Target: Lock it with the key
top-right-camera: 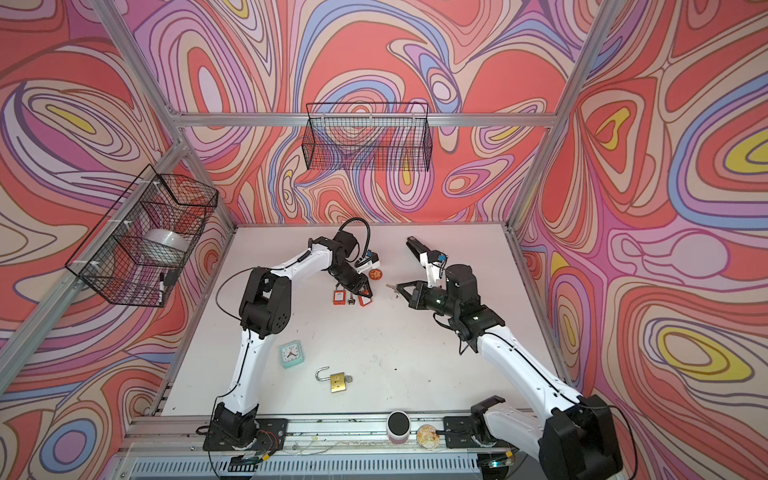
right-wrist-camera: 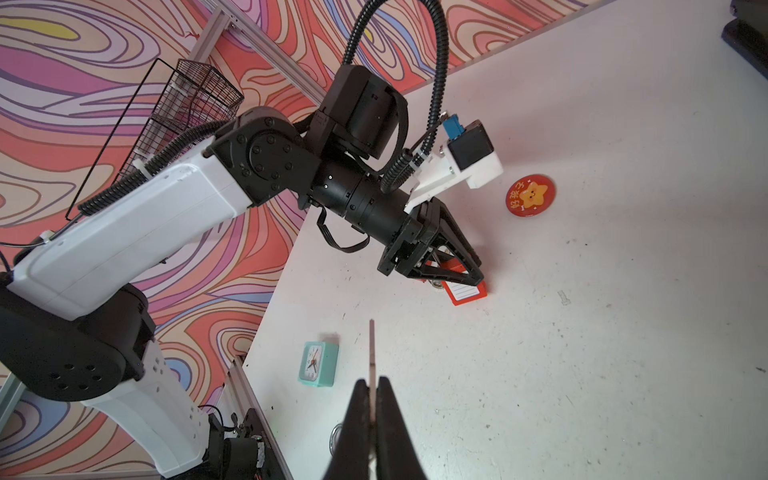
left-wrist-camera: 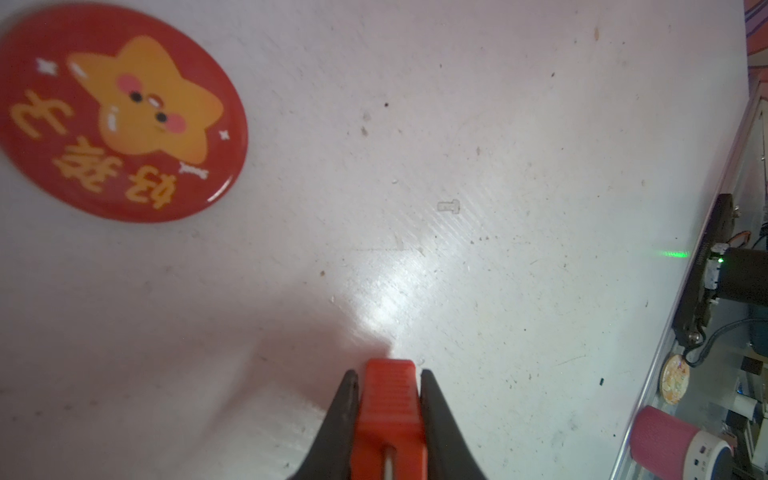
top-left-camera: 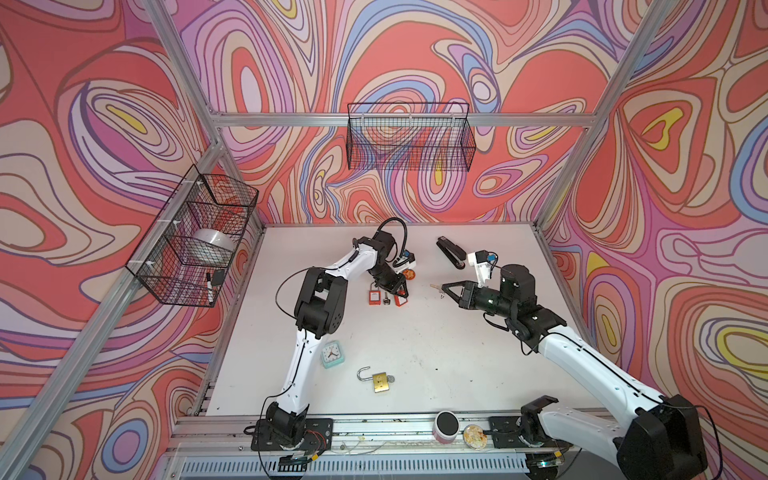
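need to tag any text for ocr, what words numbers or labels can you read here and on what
"好" then two yellow characters I cannot make out: red star badge.
White label, print too blurred to read: red padlock.
Dial numbers, too small to read: teal clock.
No readable marking: brass padlock.

Worktop (top-left-camera: 415, 332) centre open; clock (top-left-camera: 331, 354) at 8 o'clock, brass padlock (top-left-camera: 380, 381) at 6, stapler (top-left-camera: 451, 252) at 1, left end effector (top-left-camera: 401, 294) at 12.

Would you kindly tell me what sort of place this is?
Probably a robot test cell: left arm and right arm bolted to an aluminium rail, swirl-printed walls on aluminium framing, plus scattered stapler, clock, brass padlock.
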`<state>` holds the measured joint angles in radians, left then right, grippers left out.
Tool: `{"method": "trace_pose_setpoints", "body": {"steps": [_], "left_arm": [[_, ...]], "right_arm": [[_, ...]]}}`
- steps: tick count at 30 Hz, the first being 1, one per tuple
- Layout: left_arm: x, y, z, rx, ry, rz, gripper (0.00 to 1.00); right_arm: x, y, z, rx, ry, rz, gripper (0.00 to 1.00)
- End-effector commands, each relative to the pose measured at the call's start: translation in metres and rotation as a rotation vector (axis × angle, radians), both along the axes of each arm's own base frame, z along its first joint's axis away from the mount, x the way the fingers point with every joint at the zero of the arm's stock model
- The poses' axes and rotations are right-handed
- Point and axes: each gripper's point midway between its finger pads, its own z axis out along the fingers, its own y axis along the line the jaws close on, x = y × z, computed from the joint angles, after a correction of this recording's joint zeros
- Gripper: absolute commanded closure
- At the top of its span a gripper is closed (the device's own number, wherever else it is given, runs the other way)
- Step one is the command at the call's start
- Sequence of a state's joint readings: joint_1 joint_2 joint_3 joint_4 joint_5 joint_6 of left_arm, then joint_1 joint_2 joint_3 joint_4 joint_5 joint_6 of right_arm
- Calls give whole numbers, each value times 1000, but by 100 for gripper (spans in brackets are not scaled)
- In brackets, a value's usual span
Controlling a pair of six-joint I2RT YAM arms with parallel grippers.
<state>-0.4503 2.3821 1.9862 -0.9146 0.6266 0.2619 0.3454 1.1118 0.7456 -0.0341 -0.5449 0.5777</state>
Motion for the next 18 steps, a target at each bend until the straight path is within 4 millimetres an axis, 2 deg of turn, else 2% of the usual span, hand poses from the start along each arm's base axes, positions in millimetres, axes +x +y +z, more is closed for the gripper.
{"method": "trace_pose_setpoints", "body": {"steps": [1, 6, 18], "left_arm": [[-8, 4, -14, 53, 30, -28, 74], [-4, -5, -4, -3, 16, -19, 66], [14, -10, 0, -9, -30, 26, 50]], "right_arm": [[3, -4, 9, -19, -33, -12, 100], [3, -4, 9, -24, -31, -13, 100], [3, -4, 9, -20, -34, -12, 100]]}}
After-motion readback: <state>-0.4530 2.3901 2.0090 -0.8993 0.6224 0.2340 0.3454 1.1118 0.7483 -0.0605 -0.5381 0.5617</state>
